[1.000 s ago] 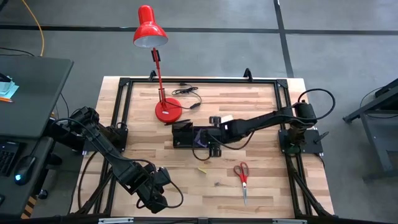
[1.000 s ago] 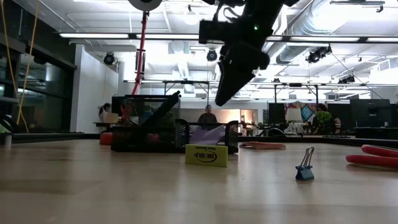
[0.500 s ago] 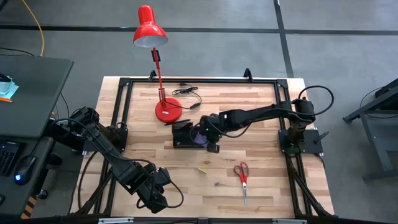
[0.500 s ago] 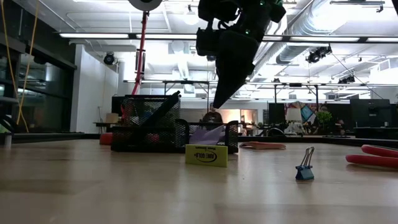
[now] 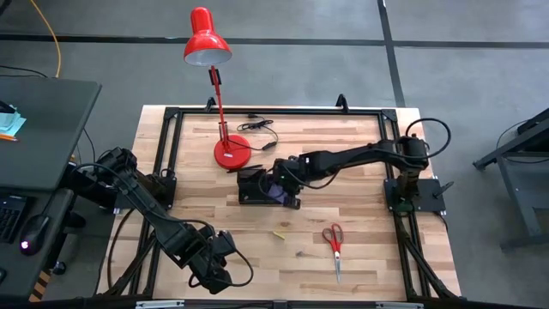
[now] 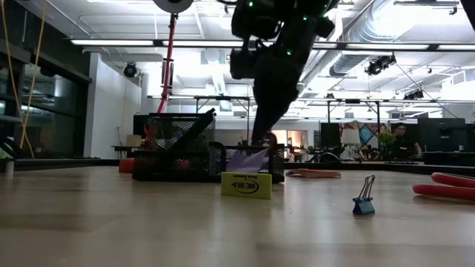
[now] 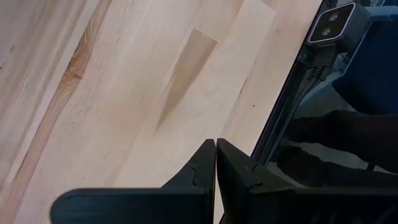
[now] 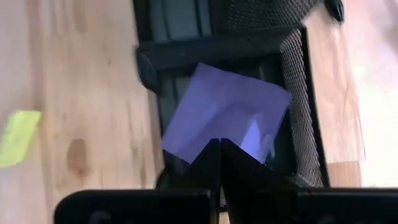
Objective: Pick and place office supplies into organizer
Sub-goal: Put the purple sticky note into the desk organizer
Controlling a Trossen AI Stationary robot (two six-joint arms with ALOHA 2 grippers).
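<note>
Your right hand (image 8: 219, 144), fingers pressed together and holding nothing, hangs over the purple square note pad (image 8: 225, 112) in the black mesh organizer (image 8: 298, 74). Pad looks placed. Next, fetch the red-handled scissors (image 5: 334, 238) off the bench.

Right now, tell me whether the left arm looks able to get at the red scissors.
Probably yes. The left gripper, shut, waits at the table's near-left corner; the bare table lies between it and the scissors. The right gripper is over the organizer, out of the way.

Note pad (image 8: 225, 115) lies tilted in the organizer (image 5: 257, 186), lamp (image 5: 225, 129) behind, scissors (image 5: 334, 240) nearer the front
</note>
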